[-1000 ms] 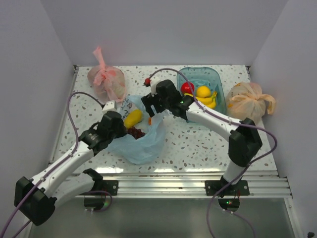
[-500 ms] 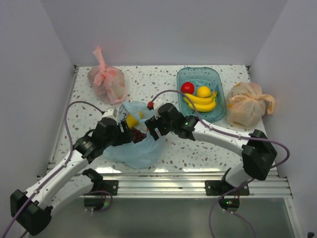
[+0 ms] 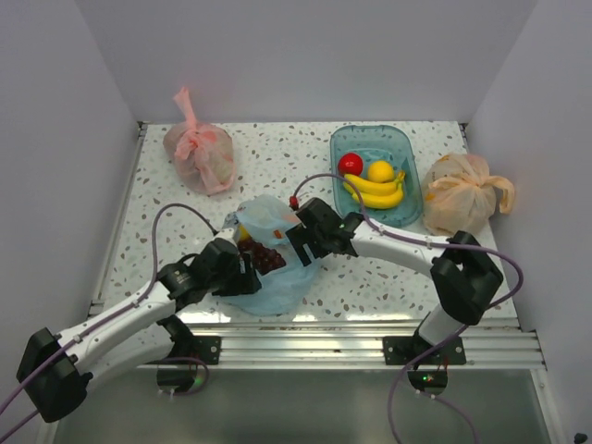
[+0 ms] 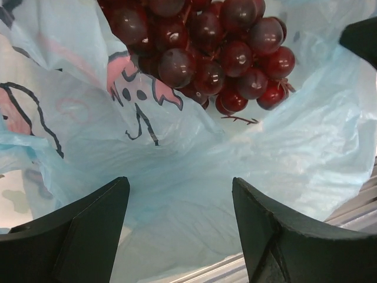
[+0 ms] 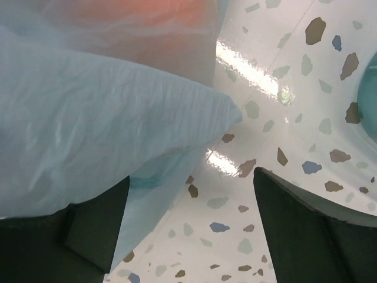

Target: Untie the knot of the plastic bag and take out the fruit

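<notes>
No lettering can be read anywhere. The only print is on the plastic bag (image 4: pixel 283 135): a cartoon-like drawing (image 4: pixel 132 88) in dark outline with pink patches, creased and cut off at the left edge of the left wrist view.

The bag lies open-mouthed on the speckled table (image 3: pixel 370 268), near its front edge and between the two arms. A bunch of dark red-purple grapes (image 4: pixel 206 41) sits inside it, its top cropped by the frame.

The left end effector (image 4: pixel 179 183) is spread wide at the bag's near side. Blue film lies beyond the gap and nothing is clamped. The right end effector (image 5: pixel 191 177) is also wide apart. A fold of the bag drapes across its left finger (image 5: pixel 59 236) without being pinched.

Through the film in the right wrist view shows a blurred orange-red shape (image 5: pixel 159 23), too veiled to name. From above, something yellow (image 3: pixel 243 234) is half buried at the bag's back edge.

The teal tray (image 3: pixel 356 139) holds a red apple (image 3: pixel 350 164), a yellow round fruit (image 3: pixel 379 170) and bananas (image 3: pixel 375 191).
</notes>
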